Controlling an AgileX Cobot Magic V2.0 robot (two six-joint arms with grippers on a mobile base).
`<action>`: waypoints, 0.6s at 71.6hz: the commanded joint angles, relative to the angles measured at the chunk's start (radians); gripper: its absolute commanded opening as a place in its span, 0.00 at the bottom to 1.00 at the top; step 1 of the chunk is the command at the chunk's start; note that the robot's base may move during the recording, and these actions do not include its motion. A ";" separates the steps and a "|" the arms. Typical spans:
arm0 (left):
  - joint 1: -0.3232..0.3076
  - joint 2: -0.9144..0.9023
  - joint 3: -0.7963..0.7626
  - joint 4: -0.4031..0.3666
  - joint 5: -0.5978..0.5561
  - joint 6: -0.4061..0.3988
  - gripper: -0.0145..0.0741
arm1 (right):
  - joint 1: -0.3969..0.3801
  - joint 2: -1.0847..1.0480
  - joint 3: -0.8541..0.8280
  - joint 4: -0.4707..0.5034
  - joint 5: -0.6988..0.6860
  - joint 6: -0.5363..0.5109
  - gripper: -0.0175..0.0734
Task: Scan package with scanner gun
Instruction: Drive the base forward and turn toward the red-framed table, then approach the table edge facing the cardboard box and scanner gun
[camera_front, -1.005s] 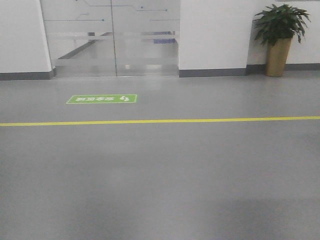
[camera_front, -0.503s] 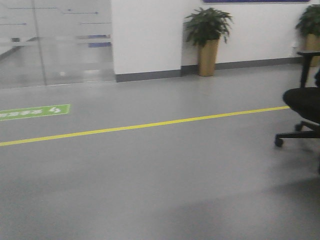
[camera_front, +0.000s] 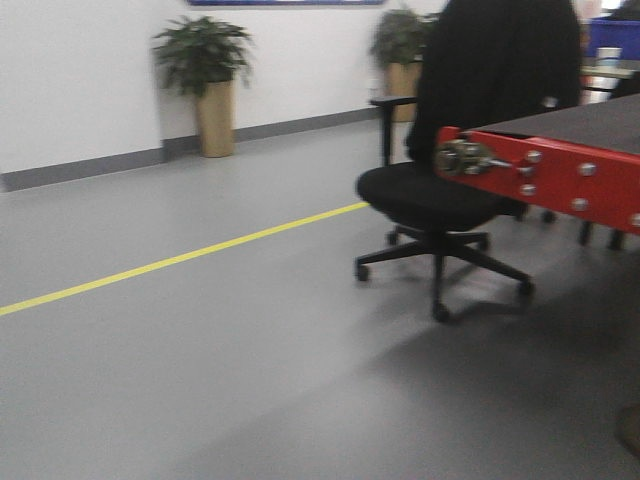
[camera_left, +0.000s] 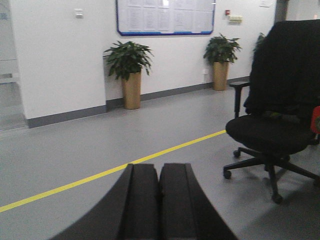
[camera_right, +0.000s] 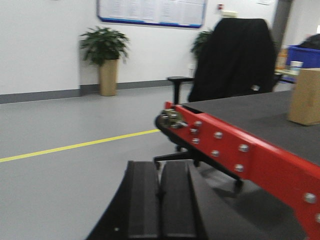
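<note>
Two arms and neither carries anything. Most of every view is bare grey floor (camera_front: 200, 380) crossed by a yellow line (camera_front: 180, 260), which suggests the mobile base is in transit to the work area and not yet stationed at it.

The worktop (camera_right: 240, 112), dark-surfaced with a bolted red edge (camera_right: 250, 155), enters the right wrist view from 3 o'clock and the front view from 2 o'clock. It is near but not squarely ahead.

An office chair (camera_left: 267, 135) draped with a black jacket (camera_left: 285, 70) stands at 3 o'clock in the left wrist view, by the near corner of the worktop. I judge it an obstruction risk for the approach.

A potted plant (camera_left: 129, 70) stands against the wall at 11 o'clock.

A tan cardboard box (camera_right: 305, 97) sits on the worktop at 3 o'clock in the right wrist view. It is probably the package, but blur hides any label. The scanner gun is not in view.

The left hand (camera_left: 159, 170) has its fingers pressed together on nothing. The right hand (camera_right: 160, 167) is likewise closed and empty. Both point forward and level, which looks like a travel posture.
</note>
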 joint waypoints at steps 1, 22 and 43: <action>0.000 -0.004 -0.001 -0.001 -0.017 0.000 0.04 | -0.002 -0.002 -0.001 -0.005 -0.019 0.004 0.01; 0.000 -0.004 -0.001 -0.001 -0.017 0.000 0.04 | -0.002 -0.002 -0.001 -0.005 -0.019 0.004 0.01; 0.000 -0.004 -0.001 -0.001 -0.017 0.000 0.04 | -0.002 -0.002 -0.001 -0.005 -0.019 0.004 0.01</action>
